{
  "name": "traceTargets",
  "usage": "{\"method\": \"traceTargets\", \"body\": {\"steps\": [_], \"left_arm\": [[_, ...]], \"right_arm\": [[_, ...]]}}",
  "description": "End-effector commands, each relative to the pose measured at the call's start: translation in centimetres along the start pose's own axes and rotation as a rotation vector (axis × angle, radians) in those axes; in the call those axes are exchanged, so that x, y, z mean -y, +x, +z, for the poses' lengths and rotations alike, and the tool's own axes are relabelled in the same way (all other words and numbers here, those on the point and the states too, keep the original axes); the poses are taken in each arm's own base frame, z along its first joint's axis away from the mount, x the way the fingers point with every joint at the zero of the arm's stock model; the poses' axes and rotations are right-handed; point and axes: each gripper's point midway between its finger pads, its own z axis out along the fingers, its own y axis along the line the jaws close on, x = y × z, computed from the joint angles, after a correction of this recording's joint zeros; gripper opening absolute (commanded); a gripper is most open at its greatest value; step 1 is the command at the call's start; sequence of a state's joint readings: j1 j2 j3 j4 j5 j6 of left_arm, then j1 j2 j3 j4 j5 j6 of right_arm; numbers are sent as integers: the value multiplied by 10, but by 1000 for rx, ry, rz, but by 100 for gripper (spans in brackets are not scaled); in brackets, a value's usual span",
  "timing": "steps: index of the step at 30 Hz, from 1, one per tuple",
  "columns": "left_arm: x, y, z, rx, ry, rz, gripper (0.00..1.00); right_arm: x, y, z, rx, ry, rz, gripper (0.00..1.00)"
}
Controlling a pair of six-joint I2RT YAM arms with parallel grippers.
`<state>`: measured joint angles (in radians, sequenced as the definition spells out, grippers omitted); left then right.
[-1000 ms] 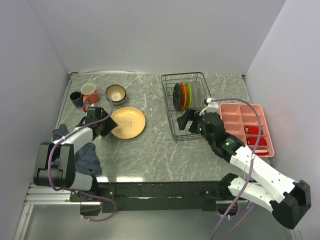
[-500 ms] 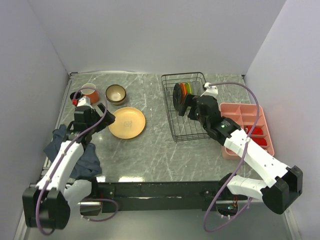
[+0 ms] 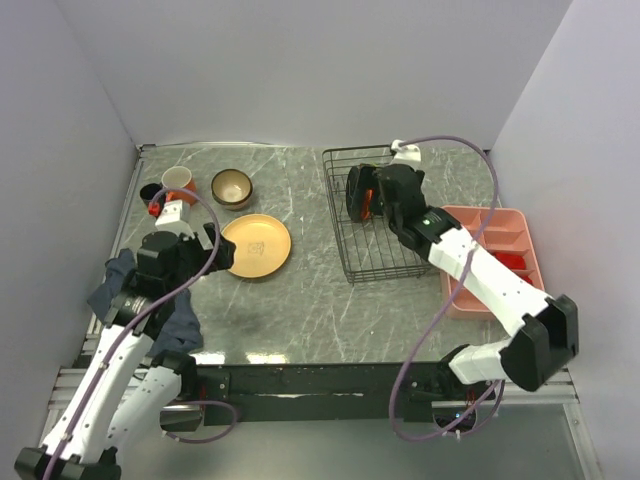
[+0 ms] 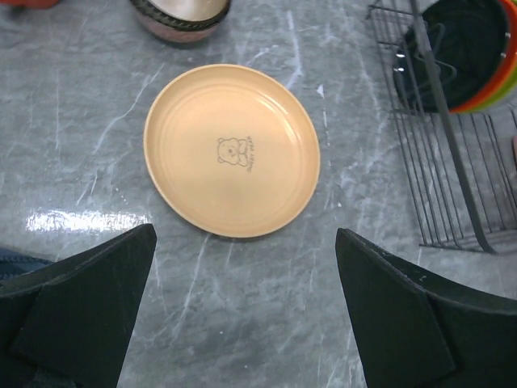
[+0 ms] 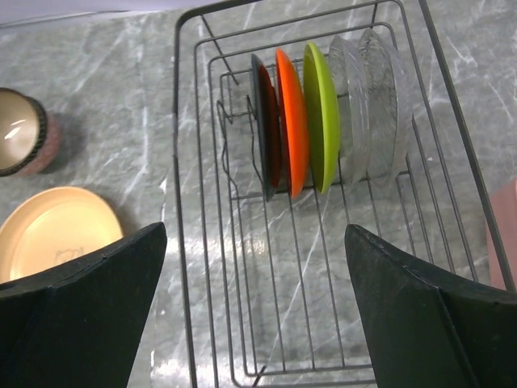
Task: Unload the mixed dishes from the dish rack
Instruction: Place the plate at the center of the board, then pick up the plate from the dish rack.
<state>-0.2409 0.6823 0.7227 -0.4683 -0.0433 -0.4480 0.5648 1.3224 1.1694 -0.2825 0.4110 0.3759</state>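
Observation:
The black wire dish rack point(image 3: 345, 262) stands right of centre and holds upright plates: dark point(image 5: 262, 129), orange-red point(image 5: 291, 121), green point(image 5: 321, 113) and two clear ones point(image 5: 376, 105). My right gripper point(image 3: 368, 198) is open and empty, hovering over the rack point(image 5: 176, 162) just short of the plates; it also shows in its own wrist view point(image 5: 255, 234). A tan plate point(image 3: 256, 246) lies flat on the table. My left gripper point(image 3: 205, 250) is open and empty, raised just left of the tan plate point(image 4: 232, 149). A brown bowl point(image 3: 231, 187), an orange mug point(image 3: 178, 183) and a dark-blue cup point(image 3: 150, 192) stand at the far left.
A pink divided tray point(image 3: 500, 225) with red items lies right of the rack. A blue cloth point(image 3: 170, 315) lies at the near left. Walls close the table on the left, back and right. The rack's left edge point(image 4: 452, 186) shows in the left wrist view.
My left gripper has lifted and drawn back from the tan plate's left edge. My right gripper has moved farther along the rack, toward the upright plates.

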Motion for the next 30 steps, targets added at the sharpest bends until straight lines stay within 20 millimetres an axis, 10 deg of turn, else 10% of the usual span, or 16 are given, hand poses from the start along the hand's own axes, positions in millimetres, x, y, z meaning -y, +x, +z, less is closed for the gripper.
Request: {"method": "traceTargets", "body": {"steps": [1,6,22,30], "left_arm": [[12,-13,-18,66,43,65,99],[31,-16,-27,142,140,12,99],[-5,-22,-26,305,4,-26,100],[-6,-26,-20,318,-13,8,100]], "right_arm": [[6,-23,15,31,85,-5,97],[31,-28,39,7,194,-28,91],[100,-29,85,-73,305,-52,67],[77,-31,92,-88,211,-25,61]]}}
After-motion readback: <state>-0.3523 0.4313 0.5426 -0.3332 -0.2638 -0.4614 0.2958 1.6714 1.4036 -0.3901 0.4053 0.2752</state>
